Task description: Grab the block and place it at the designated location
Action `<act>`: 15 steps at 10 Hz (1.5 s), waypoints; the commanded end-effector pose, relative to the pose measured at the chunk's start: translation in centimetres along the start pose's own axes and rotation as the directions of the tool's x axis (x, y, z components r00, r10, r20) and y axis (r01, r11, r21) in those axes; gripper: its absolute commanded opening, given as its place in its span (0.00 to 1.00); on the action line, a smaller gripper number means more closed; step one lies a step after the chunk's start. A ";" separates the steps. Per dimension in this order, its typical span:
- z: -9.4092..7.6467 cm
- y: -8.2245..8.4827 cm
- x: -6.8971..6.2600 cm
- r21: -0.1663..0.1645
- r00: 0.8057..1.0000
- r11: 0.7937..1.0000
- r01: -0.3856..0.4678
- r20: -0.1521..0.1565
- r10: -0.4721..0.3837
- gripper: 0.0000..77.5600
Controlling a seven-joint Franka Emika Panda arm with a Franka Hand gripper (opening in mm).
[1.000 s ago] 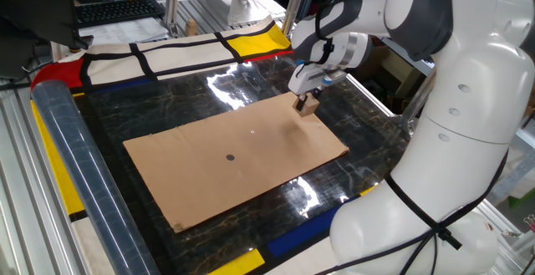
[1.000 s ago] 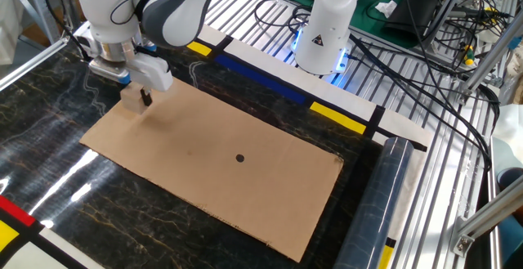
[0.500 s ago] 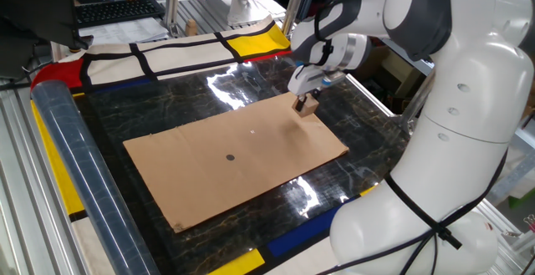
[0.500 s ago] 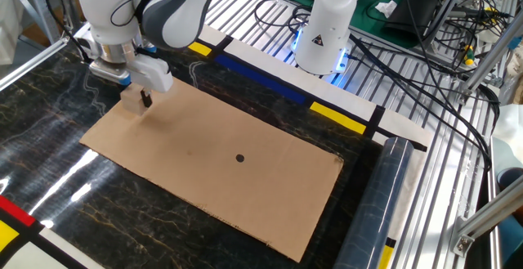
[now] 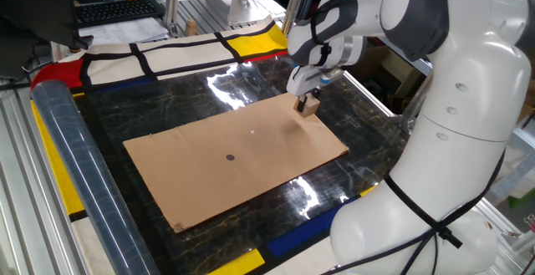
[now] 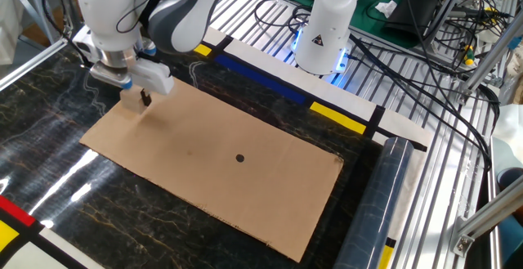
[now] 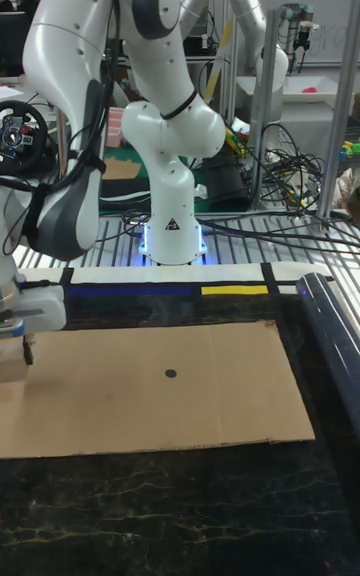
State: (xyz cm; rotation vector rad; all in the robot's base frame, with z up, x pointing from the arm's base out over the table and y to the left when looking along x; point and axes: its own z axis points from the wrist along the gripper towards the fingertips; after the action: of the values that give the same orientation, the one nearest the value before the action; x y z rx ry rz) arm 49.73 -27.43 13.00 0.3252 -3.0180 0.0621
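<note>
The block [image 5: 311, 107], a small pale wooden cube, is held in the air above the far right corner of the brown cardboard sheet [image 5: 251, 162]. My gripper [image 5: 305, 104] reaches down over it, and its dark fingers [image 5: 299, 104] press against the cube's sides, shut on it. From the other side the block [image 6: 132, 103] shows beside a finger [image 6: 145, 99] at the sheet's left corner. The tall view has the block [image 7: 12, 366] at the left edge under the gripper [image 7: 18, 356]. The designated location [image 5: 231, 157], a tiny black dot [image 6: 239, 158], lies mid-sheet, far from the cube.
A tiny white speck [image 5: 252, 129] marks the cardboard between block and dot. A clear plastic roll [image 5: 75, 166] lies along one table edge. A second white robot base [image 6: 327, 24] stands behind the table, with cables [image 6: 425, 73] on the metal frame.
The arm's upper links have shifted slightly. The block and the gripper's fingers stay at the same corner of the cardboard.
</note>
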 end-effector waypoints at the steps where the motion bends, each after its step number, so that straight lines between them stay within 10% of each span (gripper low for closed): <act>1: 0.3 1.5 -0.1 -0.001 0.999 0.999 -0.032 0.018 0.032 0.01; 3: 1.4 5.6 0.4 -0.027 0.995 0.997 -0.067 0.066 0.069 0.01; 9: -0.4 16.5 1.9 -0.055 0.986 0.989 -0.139 0.083 0.143 0.01; 13: 0.7 19.8 3.2 -0.077 0.985 0.986 -0.148 0.081 0.154 0.01; 15: 1.0 18.5 2.8 -0.057 0.987 0.989 -0.134 0.080 0.138 0.01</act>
State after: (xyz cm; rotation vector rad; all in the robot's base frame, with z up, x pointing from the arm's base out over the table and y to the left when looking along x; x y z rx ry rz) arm 45.31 -15.13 12.35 0.1821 -3.0812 -0.0033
